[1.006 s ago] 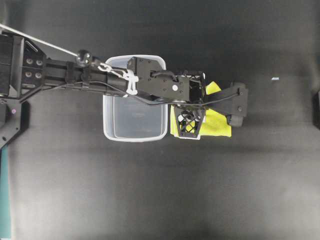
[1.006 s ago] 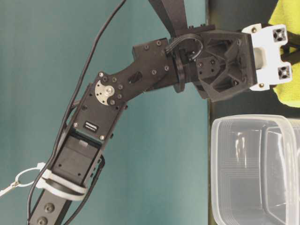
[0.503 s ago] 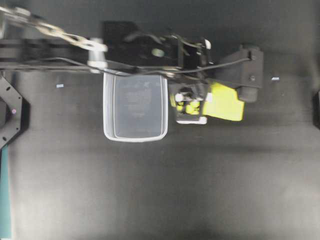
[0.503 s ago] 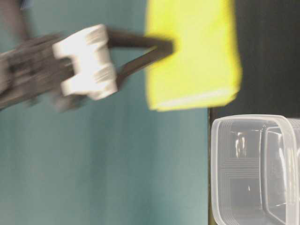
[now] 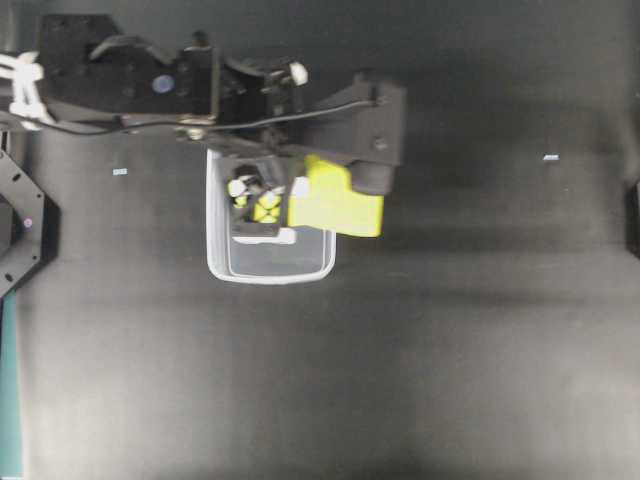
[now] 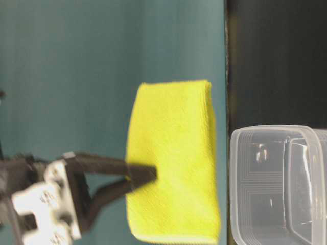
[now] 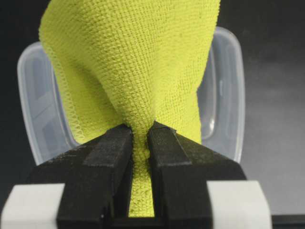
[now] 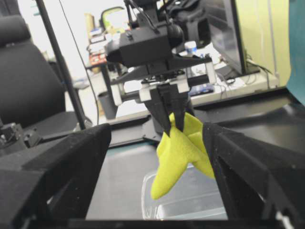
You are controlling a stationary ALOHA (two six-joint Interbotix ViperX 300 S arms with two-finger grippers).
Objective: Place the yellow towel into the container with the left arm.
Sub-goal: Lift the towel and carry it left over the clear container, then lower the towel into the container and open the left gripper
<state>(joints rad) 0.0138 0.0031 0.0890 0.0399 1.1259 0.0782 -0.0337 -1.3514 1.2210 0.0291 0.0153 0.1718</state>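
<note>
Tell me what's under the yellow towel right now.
The yellow towel hangs pinched in the left gripper, with the container below it. The tub's visible parts look empty; part of it is covered by the cloth.

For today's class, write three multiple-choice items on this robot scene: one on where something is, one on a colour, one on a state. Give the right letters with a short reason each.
1. Where is the bright yellow-green microfibre towel?
A. Flat on the table
B. Held in the air over the edge of the clear rectangular plastic container
C. Lying on the container's floor

2. What colour is the table surface?
A. Black
B. White
C. Red

3. How do the jaws of the left gripper stand?
A. Wide open
B. Shut with nothing held
C. Shut on the towel

Answers:
1 B: the right wrist view shows the towel hanging above the container, and the overhead view shows it across the container's right rim.
2 A: the overhead view shows a dark black surface.
3 C: the left wrist view shows cloth pinched between the jaws.
</note>
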